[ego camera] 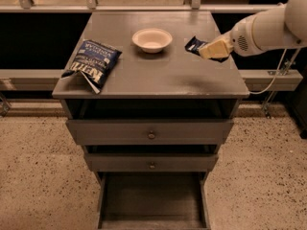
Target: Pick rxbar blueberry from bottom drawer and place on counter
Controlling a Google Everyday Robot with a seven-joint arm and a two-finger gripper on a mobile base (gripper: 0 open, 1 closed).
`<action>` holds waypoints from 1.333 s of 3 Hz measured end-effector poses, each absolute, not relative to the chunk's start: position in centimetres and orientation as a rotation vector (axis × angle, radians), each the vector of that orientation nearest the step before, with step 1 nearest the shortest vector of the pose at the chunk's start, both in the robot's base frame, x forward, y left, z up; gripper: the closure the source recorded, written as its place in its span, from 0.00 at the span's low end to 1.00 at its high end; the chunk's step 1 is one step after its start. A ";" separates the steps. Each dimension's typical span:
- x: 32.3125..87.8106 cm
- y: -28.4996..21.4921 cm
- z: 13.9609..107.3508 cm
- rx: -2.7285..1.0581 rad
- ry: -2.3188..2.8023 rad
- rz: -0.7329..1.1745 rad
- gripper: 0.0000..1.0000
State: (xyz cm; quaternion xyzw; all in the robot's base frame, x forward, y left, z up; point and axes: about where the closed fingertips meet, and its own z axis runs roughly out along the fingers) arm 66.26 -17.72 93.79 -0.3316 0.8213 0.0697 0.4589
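Observation:
The rxbar blueberry (194,43), a small dark navy wrapper, is at the right side of the counter (158,75), just above or on its surface. My gripper (210,49), with pale yellow fingers, reaches in from the right and is shut on the bar's right end. The white arm runs off the right edge of the view. The bottom drawer (152,195) is pulled open below the cabinet, and its inside shows nothing in it.
A white bowl (152,39) stands at the counter's back middle. A blue-and-white chip bag (92,63) lies at the left edge. Two shallower drawers with round knobs (151,134) are closed. A rail runs behind the cabinet, and the floor is speckled.

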 end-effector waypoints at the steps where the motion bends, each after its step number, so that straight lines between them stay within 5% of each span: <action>1: 67.3 -17.3 92.8 -0.726 2.018 0.304 1.00; 2: 67.3 -16.8 90.9 -0.721 2.065 0.336 0.87; 4: 66.1 -17.3 87.4 -0.717 2.167 0.341 0.41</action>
